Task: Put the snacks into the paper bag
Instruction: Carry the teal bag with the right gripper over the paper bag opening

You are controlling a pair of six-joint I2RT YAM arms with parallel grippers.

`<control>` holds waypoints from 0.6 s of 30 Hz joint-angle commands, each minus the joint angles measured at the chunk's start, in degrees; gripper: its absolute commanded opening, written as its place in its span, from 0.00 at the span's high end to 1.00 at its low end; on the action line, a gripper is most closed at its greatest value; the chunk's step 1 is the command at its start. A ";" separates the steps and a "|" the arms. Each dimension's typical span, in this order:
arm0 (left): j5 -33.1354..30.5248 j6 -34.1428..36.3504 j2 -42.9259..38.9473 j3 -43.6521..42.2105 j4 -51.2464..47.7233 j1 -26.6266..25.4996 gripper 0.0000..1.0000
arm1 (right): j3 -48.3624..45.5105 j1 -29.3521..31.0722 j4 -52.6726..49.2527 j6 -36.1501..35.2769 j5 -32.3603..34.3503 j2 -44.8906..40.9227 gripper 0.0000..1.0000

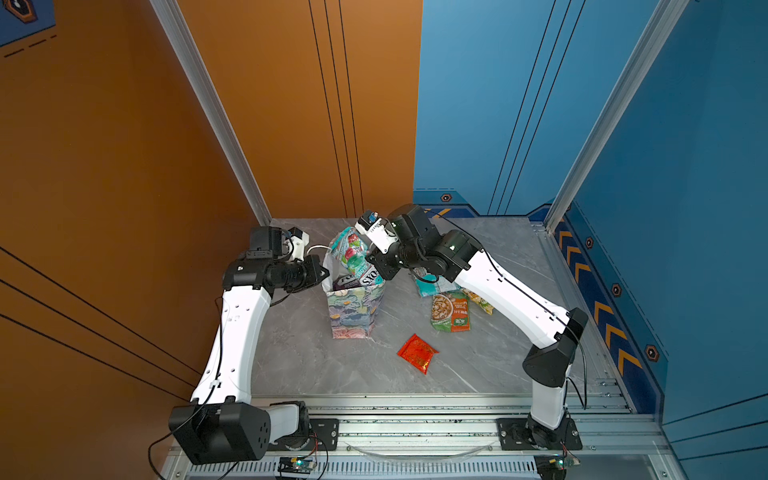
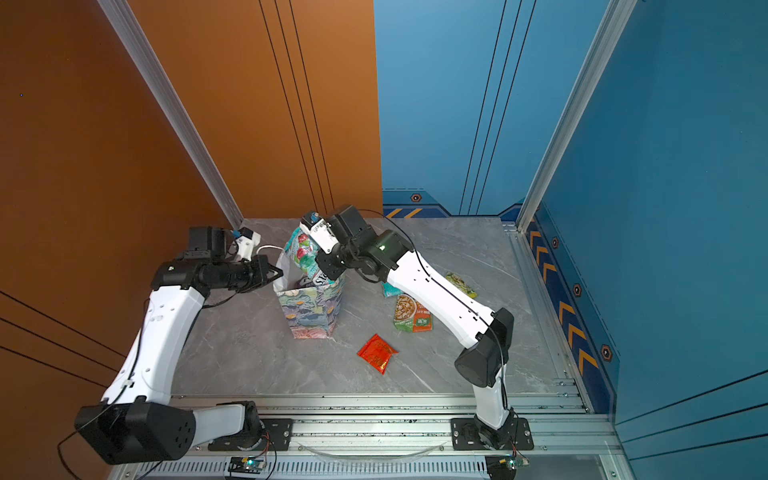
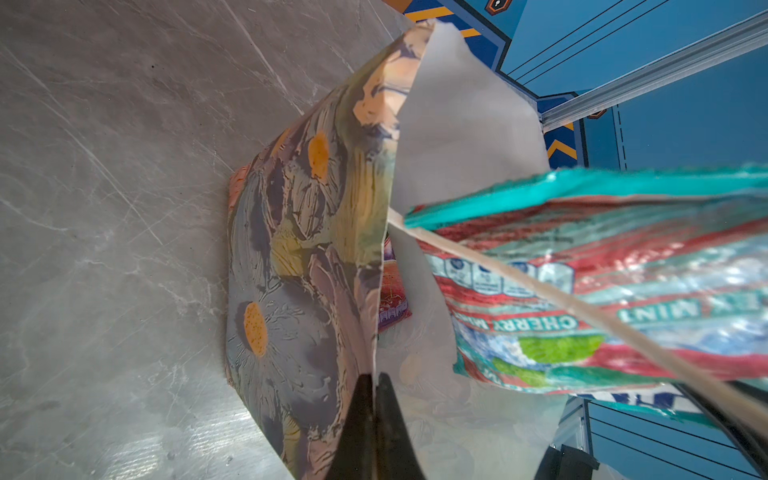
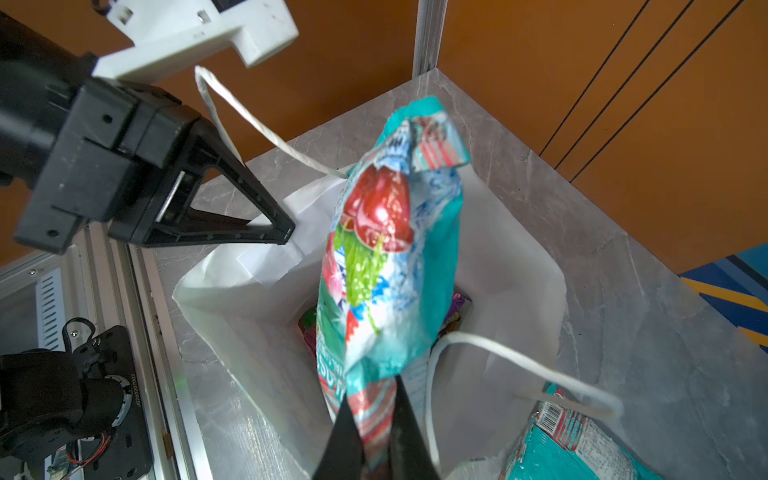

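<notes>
Four packets lie out on the tabletop (image 1: 316,365) on my right side: a second teal one (image 1: 432,286) half under the right arm, the green-orange packet (image 1: 451,311), a yellow-green one (image 1: 480,301) beside it, and the small red packet (image 1: 417,353) nearest the rail.

My right hand (image 4: 374,401) is clamped tight on one end seal of the teal cherry-mint packet (image 4: 390,257); it holds the packet tilted across the mouth of the paper bag (image 1: 351,309), free end up over the far rim. I reckon that grip lets the packet slide in lengthways on release; whether any of it is below the rim yet I cannot tell from here.

My left hand (image 3: 374,384) is pinched shut on the bag's side wall right at the rim, drawing it outward; I judge that holds the mouth wide and steadies the bag upright. Inside, a purple packet (image 1: 345,283) shows against the white lining.

Room is tight: one cord handle (image 4: 498,353) loops just beside the packet; the other (image 4: 249,120) arcs past the left hand. The white wall opposite looks clear; there is bare tabletop in front of the bag.
</notes>
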 commanded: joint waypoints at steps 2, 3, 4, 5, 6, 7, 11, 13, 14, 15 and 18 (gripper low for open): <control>1.62 -0.40 -0.68 0.99 1.99 -0.25 1.00 | -1.31 -0.10 0.76 -1.47 1.80 -3.48 0.96; 1.66 -0.42 -0.70 1.06 2.02 -0.26 1.00 | -1.60 -0.07 0.68 -1.66 1.81 -3.63 0.96; 1.75 -0.38 -0.70 1.06 2.02 -0.25 1.00 | -1.91 -0.08 0.68 -1.95 1.86 -3.96 0.96; 1.70 -0.38 -0.68 1.06 2.03 -0.25 1.00 | -2.19 -0.08 0.70 -2.11 1.90 -4.10 0.96; 1.70 -0.38 -0.63 1.06 1.98 -0.25 1.00 | -2.47 -0.11 0.72 -2.28 1.71 -4.30 0.96; 1.67 -0.43 -0.56 1.06 2.01 -0.25 1.00 | -2.76 -0.09 0.69 -2.64 1.56 -4.50 0.96; 1.67 -0.49 -0.49 1.19 1.97 -0.26 1.00 | -3.98 0.10 0.68 -4.05 0.41 -5.07 0.96; 1.73 -0.48 -0.40 1.24 2.01 -0.25 1.00 | -4.30 0.18 0.62 -4.57 -0.53 -5.02 0.96; 1.72 -0.63 -0.34 1.30 2.04 -0.38 1.00 | -4.43 0.23 0.60 -4.77 -1.01 -5.05 0.96; 1.78 -0.58 -0.40 1.39 2.02 -0.30 1.00 | -4.60 0.35 0.61 -5.09 -1.50 -4.95 0.96; 1.76 -0.56 -0.37 1.50 1.98 -0.35 1.00 | -4.70 0.95 0.24 -6.10 -2.05 -4.45 0.97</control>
